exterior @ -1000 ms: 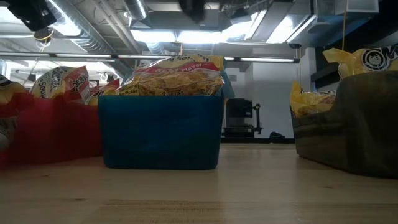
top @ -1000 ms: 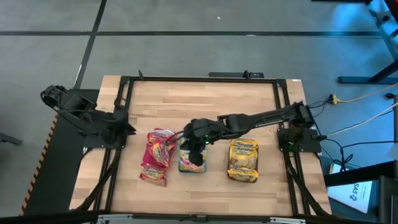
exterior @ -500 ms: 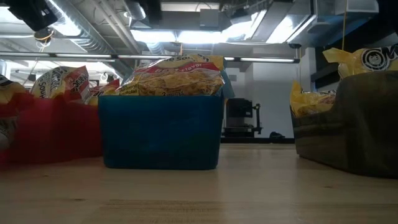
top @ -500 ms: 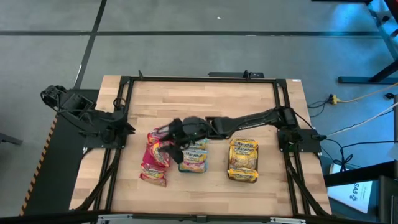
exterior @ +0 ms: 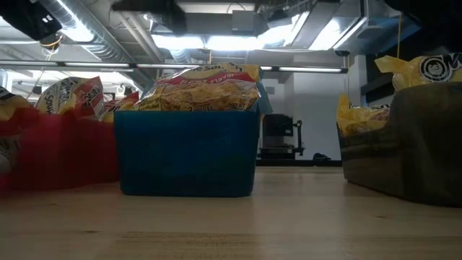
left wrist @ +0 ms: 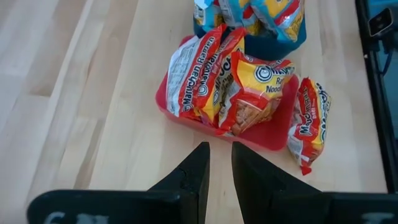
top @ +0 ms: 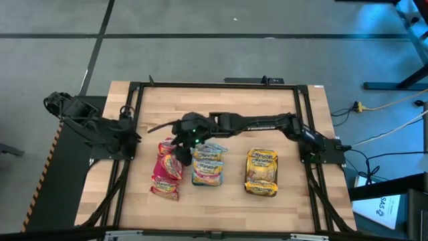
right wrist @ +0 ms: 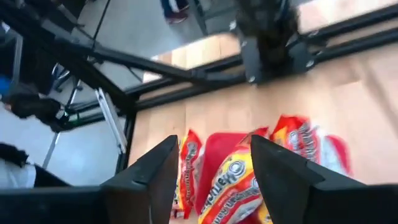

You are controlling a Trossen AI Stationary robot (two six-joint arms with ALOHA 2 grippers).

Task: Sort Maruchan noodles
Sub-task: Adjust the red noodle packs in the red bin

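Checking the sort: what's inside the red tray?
The red tray holds several red Maruchan packets, standing on edge; another lies on the table beside it. Anything beneath them is covered.
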